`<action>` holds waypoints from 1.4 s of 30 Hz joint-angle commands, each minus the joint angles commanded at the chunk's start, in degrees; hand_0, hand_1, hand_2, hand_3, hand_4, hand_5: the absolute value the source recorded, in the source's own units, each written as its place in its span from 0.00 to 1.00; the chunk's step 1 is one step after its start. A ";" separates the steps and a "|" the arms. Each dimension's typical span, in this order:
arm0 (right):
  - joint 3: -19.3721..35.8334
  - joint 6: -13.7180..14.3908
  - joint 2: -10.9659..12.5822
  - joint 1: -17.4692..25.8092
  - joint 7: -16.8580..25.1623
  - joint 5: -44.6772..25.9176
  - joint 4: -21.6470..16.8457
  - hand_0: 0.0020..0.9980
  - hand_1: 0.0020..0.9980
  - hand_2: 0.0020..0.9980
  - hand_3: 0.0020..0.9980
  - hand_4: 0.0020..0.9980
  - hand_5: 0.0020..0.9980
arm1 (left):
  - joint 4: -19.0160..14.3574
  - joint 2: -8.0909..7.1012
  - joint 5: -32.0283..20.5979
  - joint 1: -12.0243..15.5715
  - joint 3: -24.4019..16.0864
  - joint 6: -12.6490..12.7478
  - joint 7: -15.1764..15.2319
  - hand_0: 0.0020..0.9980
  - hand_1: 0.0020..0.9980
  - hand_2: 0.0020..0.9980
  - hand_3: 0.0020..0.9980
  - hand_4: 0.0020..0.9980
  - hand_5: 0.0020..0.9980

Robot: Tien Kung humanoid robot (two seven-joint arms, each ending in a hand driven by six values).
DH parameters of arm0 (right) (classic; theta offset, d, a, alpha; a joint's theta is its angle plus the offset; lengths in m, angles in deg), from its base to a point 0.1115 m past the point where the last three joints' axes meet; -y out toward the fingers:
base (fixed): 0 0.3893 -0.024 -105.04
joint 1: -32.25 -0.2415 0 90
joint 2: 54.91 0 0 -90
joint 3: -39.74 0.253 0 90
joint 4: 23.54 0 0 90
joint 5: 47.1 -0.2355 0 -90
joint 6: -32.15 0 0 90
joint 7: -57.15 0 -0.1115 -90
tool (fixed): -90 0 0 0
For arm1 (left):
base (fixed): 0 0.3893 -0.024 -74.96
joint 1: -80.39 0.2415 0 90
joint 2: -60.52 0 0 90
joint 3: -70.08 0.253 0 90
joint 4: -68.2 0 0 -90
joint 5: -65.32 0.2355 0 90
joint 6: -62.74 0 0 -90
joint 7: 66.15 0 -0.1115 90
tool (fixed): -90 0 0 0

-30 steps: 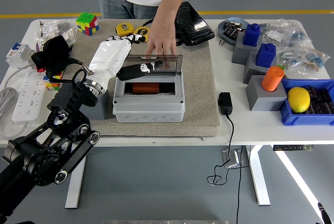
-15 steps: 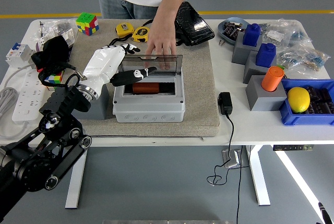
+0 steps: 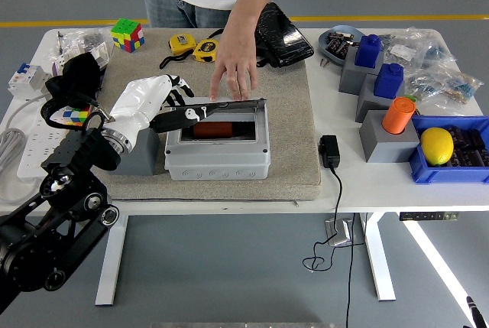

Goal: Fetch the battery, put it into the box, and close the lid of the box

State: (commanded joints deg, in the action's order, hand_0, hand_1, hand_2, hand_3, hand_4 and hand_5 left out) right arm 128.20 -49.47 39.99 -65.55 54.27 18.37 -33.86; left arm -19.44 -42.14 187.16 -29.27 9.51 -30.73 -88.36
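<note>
Near the middle of the frame a grey box [image 3: 218, 148] sits on a beige mat [image 3: 294, 144] on the white table [image 3: 367, 179]. The orange battery [image 3: 212, 128] is seen lying inside it, under a clear lid [image 3: 221, 108] that is tilted partway down over the opening. The left hand [image 3: 182, 108] is stretched in from the left, its dark fingers [image 3: 183, 116] extended and gripping nothing, pressed along the lid's front edge. A person's hand [image 3: 233, 76] is rested on the back edge of the box, close to the hinge side.

The lid is judged to be not yet latched. If the push is applied only at the left end, the lid may be twisted and left ajar on the right. The robot's fingers may be caught between lid and rim if they are not drawn clear. The box may also be slid backward on the mat into the person's hand. The right hand is not seen.
</note>
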 joint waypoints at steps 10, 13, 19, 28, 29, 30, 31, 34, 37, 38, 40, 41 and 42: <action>-0.33 0.03 0.04 0.12 -0.05 -0.13 0.00 0.82 0.77 0.75 0.79 1.00 1.00 | -1.76 -0.84 0.58 1.07 -0.33 -4.40 -4.39 0.34 0.31 0.46 0.62 1.00 1.00; -0.49 0.05 0.03 0.09 -0.02 -0.21 0.00 0.82 0.77 0.75 0.79 1.00 1.00 | -0.68 -0.53 3.96 1.11 -0.76 2.69 1.96 0.64 0.60 0.62 0.68 1.00 1.00; -0.54 0.07 -0.02 0.20 -0.09 -0.16 0.00 0.82 0.77 0.75 0.79 1.00 1.00 | -0.41 0.98 7.05 1.35 -3.49 13.13 9.46 0.71 0.73 0.71 0.71 1.00 1.00; -0.49 0.03 -0.22 0.02 -0.13 -0.21 0.00 0.82 0.77 0.75 0.79 1.00 1.00 | 1.27 4.18 2.39 2.74 -12.28 25.75 23.95 0.80 0.84 0.82 0.81 1.00 1.00; -0.35 0.06 -0.25 0.00 -0.14 -0.15 0.00 0.82 0.77 0.75 0.79 1.00 1.00 | 1.66 4.23 2.29 2.85 -13.44 26.47 25.14 0.80 0.84 0.82 0.81 1.00 1.00; -0.27 0.07 -0.26 -0.01 -0.15 -0.11 0.00 0.82 0.77 0.75 0.79 1.00 1.00 | 2.12 4.26 2.19 2.94 -14.56 26.98 26.06 1.00 1.00 1.00 0.99 1.00 1.00; -0.21 0.08 -0.29 -0.02 -0.13 -0.08 0.00 0.82 0.77 0.75 0.79 1.00 1.00 | 2.73 4.31 2.08 3.05 -15.78 27.16 26.59 1.00 1.00 1.00 0.99 1.00 1.00; -0.29 0.11 -0.43 0.00 -0.05 -0.25 0.00 0.82 0.77 0.75 0.79 1.00 1.00 | 4.61 4.51 0.94 3.59 -19.18 27.81 28.32 1.00 1.00 1.00 0.99 1.00 1.00; -0.20 0.14 -0.49 0.00 -0.05 -0.27 0.00 0.82 0.77 0.75 0.79 1.00 1.00 | 7.07 4.57 -4.66 4.34 -23.62 27.48 32.17 1.00 1.00 1.00 1.00 1.00 1.00; -0.12 0.14 -0.50 0.01 -0.07 -0.23 0.00 0.82 0.77 0.75 0.79 1.00 1.00 | 7.66 4.48 -6.82 4.46 -24.51 26.94 33.28 1.00 1.00 1.00 1.00 1.00 1.00; -0.07 0.12 -0.51 0.04 -0.09 -0.21 0.00 0.82 0.77 0.75 0.79 1.00 1.00 | 8.81 4.11 -11.06 4.67 -25.80 25.10 36.12 1.00 1.00 1.00 1.00 1.00 1.00; 0.00 0.13 -0.52 0.06 -0.10 -0.16 0.00 0.82 0.77 0.75 0.79 1.00 1.00 | 9.20 3.92 -13.66 4.74 -26.22 24.12 37.35 1.00 1.00 1.00 1.00 1.00 1.00; 0.06 0.12 -0.53 0.06 -0.13 -0.11 0.00 0.82 0.77 0.75 0.79 1.00 1.00 | 9.53 3.72 -15.90 4.83 -26.53 23.16 38.28 1.00 1.00 1.00 1.00 1.00 1.00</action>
State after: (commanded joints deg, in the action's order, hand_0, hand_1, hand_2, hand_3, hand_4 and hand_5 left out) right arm 128.26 -49.35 39.46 -65.49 54.14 18.26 -33.86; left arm -9.91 -38.42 171.26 -24.44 -17.02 -7.57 -50.08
